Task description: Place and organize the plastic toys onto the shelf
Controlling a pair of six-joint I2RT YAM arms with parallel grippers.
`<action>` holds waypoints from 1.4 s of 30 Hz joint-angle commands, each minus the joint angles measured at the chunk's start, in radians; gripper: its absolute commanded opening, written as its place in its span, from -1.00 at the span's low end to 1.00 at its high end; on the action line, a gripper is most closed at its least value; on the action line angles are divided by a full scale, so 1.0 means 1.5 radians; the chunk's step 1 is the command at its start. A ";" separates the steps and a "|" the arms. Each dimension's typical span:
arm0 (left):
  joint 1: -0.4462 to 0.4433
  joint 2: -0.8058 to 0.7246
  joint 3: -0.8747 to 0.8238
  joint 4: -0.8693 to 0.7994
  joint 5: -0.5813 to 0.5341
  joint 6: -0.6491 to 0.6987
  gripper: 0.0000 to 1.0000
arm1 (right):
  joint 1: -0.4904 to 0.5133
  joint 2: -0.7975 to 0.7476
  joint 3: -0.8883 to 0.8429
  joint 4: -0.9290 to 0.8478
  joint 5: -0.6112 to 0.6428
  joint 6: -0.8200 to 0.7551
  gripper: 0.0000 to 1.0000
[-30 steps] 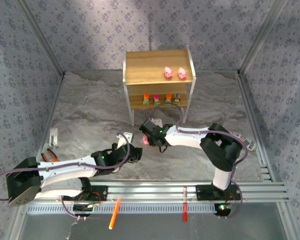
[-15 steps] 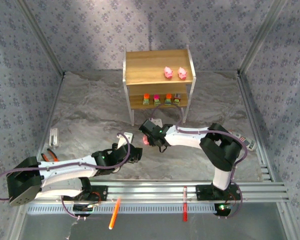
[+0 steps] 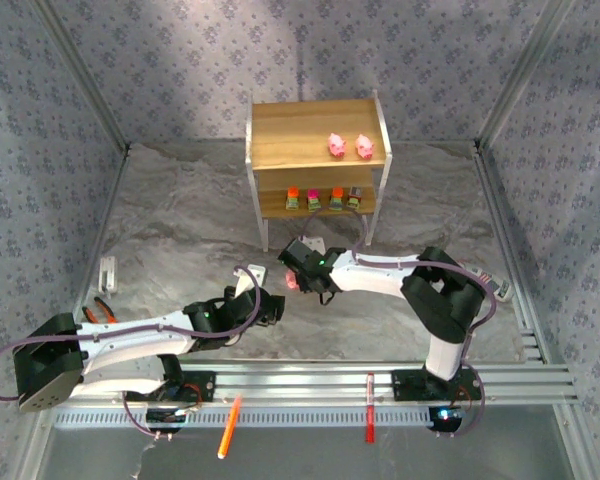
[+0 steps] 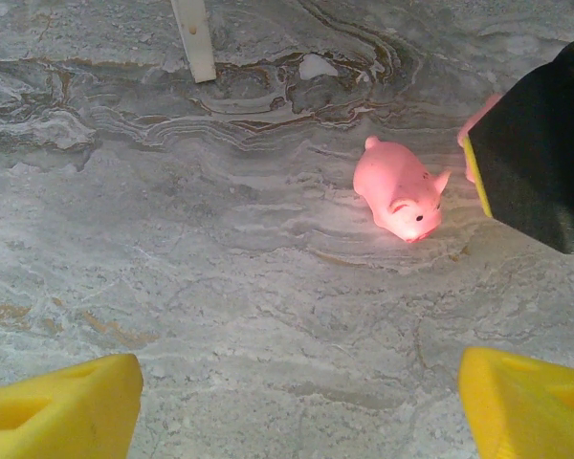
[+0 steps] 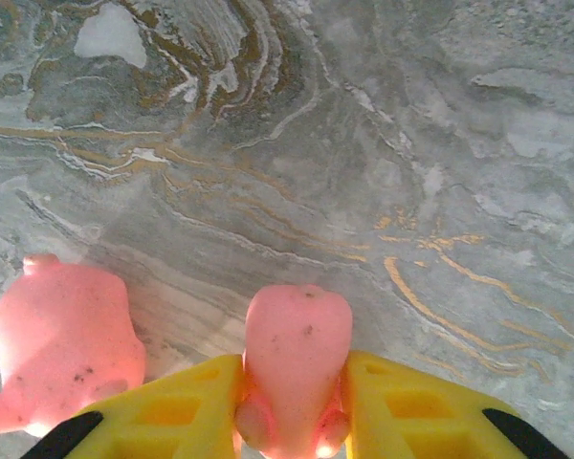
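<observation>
On the marbled surface point(image 5: 411, 143) our right pincer point(image 5: 295, 387) clamps a pig point(image 5: 298, 335); lifting may knock its nine-o'clock neighbour point(image 5: 62, 335).

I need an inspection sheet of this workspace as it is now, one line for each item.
Surface: marbled grey table, loose pink pig lying on it.
Job's things: two pigs on the shelf top board; four blocky toys on its lower board.
Clutter: orange pen and red pen at the near edge; orange-handled pliers at left.
Grippers: left gripper jaws open near the loose pig; right gripper jaws shut on the fourth pig.
Cables: purple cables looped along both arms.
Surroundings: patterned walls, aluminium frame.
</observation>
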 commanded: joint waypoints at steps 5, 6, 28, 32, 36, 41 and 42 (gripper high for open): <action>0.005 0.008 0.016 0.008 0.005 0.009 0.71 | 0.013 -0.074 0.003 -0.061 0.040 -0.008 -0.39; 0.005 0.008 0.016 0.008 0.005 0.008 0.71 | 0.016 -0.084 0.003 -0.067 0.043 -0.009 -0.39; 0.004 0.034 0.029 0.027 0.023 0.015 0.71 | 0.050 -0.297 0.110 -0.223 0.148 -0.052 -0.40; 0.004 0.034 0.028 0.028 0.024 0.015 0.71 | 0.049 -0.312 0.145 -0.240 0.164 -0.085 -0.40; 0.003 0.036 0.028 0.031 0.025 0.014 0.71 | 0.048 -0.318 0.188 -0.256 0.175 -0.109 -0.40; 0.001 0.034 0.030 0.031 0.026 0.015 0.71 | 0.048 -0.318 0.250 -0.267 0.185 -0.137 -0.40; 0.001 0.035 0.030 0.031 0.026 0.015 0.71 | 0.047 -0.316 0.265 -0.268 0.186 -0.145 -0.39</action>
